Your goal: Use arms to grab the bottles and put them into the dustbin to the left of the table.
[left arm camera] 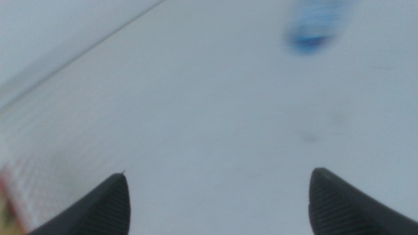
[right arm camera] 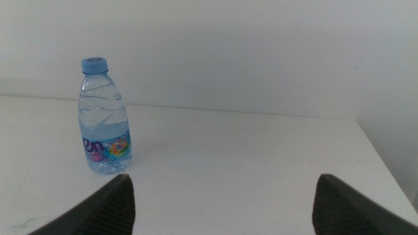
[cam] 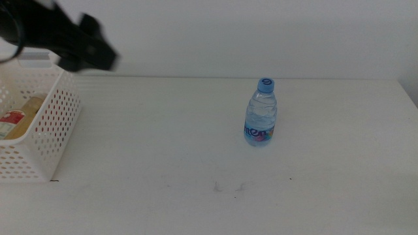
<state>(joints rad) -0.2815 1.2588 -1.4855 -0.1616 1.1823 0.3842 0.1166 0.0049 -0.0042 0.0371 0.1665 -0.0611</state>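
One water bottle (cam: 260,112) left standing, upright, right of centre on the table (cam: 163,150).

Long axis vertical, blue cap up. Yellow bottle (cam: 19,117) already lying in the dustbin (cam: 49,130) at far left. Left gripper (left arm camera: 219,196) blurred above the dustbin, jaws spread wide and empty, bottle well off to its right. Right gripper (right arm camera: 222,196) out of the overhead view, jaws wide, empty, facing the bottle; probably the nearer arm.

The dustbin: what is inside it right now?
In the dustbin, the yellow juice bottle lies on its side, red label showing. Its wall and the frame edge hide anything else.
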